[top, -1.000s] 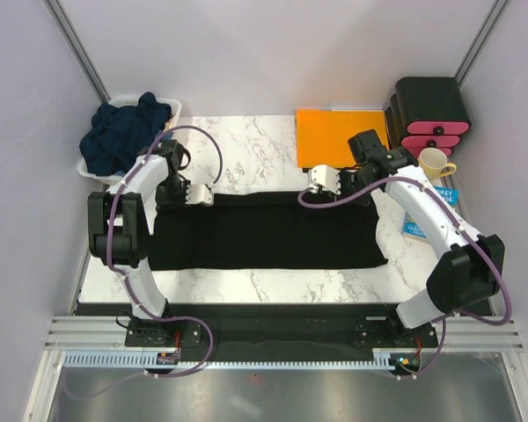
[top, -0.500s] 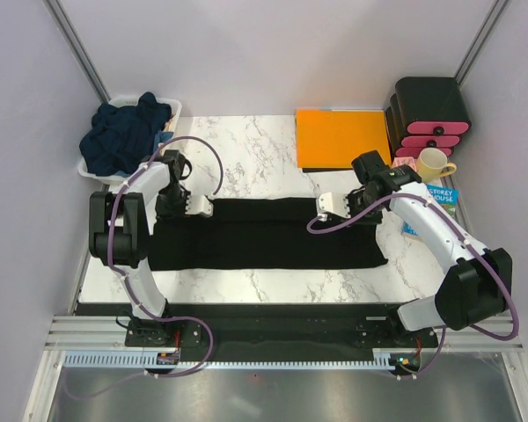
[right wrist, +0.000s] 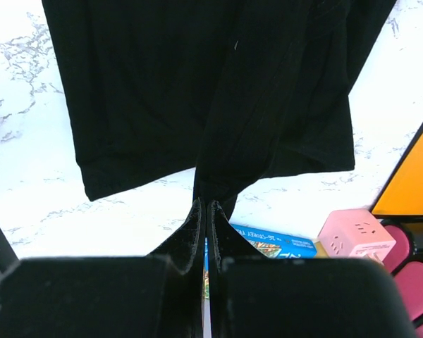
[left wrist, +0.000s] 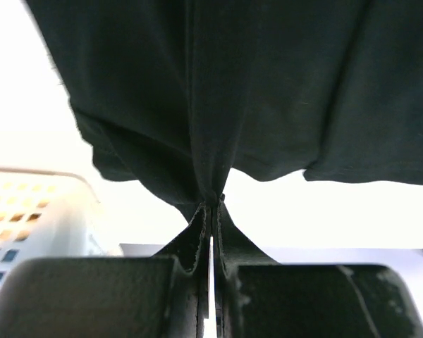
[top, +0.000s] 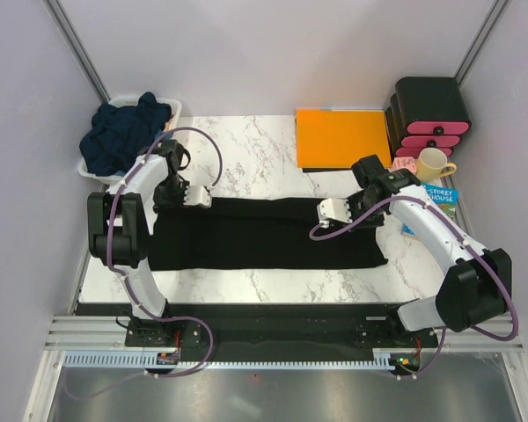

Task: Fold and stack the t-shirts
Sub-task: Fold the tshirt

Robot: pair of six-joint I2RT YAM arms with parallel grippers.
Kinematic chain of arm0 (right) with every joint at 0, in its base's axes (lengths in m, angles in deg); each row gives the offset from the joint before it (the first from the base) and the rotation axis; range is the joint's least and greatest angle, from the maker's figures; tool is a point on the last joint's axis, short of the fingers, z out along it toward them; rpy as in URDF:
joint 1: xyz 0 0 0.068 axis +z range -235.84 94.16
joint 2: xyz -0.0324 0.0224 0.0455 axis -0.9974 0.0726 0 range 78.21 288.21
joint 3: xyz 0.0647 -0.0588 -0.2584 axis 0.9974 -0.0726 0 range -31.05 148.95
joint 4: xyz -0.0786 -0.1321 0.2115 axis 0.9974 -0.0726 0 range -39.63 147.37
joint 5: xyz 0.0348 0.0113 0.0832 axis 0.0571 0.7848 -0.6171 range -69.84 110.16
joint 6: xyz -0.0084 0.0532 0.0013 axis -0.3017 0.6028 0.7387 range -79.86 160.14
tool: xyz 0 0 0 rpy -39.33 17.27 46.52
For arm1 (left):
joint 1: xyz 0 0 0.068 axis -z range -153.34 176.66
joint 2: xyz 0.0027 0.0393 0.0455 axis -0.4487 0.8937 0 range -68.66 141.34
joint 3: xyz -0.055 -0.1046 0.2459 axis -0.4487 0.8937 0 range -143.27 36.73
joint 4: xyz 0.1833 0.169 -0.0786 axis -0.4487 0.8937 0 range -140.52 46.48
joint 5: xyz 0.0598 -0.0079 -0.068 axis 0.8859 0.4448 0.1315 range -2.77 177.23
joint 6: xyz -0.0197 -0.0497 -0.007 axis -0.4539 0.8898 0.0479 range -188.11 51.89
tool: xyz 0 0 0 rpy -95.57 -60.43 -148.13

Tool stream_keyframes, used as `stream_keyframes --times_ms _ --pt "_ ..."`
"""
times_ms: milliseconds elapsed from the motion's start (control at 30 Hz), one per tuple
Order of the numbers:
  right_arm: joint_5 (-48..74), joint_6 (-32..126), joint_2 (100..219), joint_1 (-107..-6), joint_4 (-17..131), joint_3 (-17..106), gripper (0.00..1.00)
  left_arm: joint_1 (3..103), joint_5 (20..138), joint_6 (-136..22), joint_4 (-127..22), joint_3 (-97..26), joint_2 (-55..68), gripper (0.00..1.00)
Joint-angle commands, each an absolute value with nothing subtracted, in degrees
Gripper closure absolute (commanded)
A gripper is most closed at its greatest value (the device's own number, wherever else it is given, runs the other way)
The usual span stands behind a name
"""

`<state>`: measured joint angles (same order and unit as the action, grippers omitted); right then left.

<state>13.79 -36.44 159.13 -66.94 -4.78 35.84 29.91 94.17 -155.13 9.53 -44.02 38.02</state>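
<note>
A black t-shirt lies folded lengthwise across the marble table. My left gripper is shut on its far left edge; in the left wrist view the cloth bunches into the closed tips. My right gripper is shut on the far right edge; in the right wrist view the cloth gathers into the closed tips. Several dark navy t-shirts sit piled in a white basket at the back left.
An orange sheet lies at the back centre. A black and pink drawer unit, a cream mug, a pink cube and a blue book stand at the right. Bare marble lies in front of the shirt.
The shirt already lay folded. The right gripper moved from the back edge onto the shirt. The left dipped forward, then drew slightly back.
</note>
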Motion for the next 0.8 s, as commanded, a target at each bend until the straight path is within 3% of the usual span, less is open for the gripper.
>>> stream_keyframes --times_ms 0,767 --pt "14.72 -38.61 156.96 -67.21 -6.97 35.22 1.00 29.38 95.23 -158.55 15.83 -44.31 35.67 0.98" --pt "13.92 -40.20 159.07 -65.62 -6.00 29.42 1.00 29.47 94.61 -160.74 21.28 -39.38 36.99 0.98"
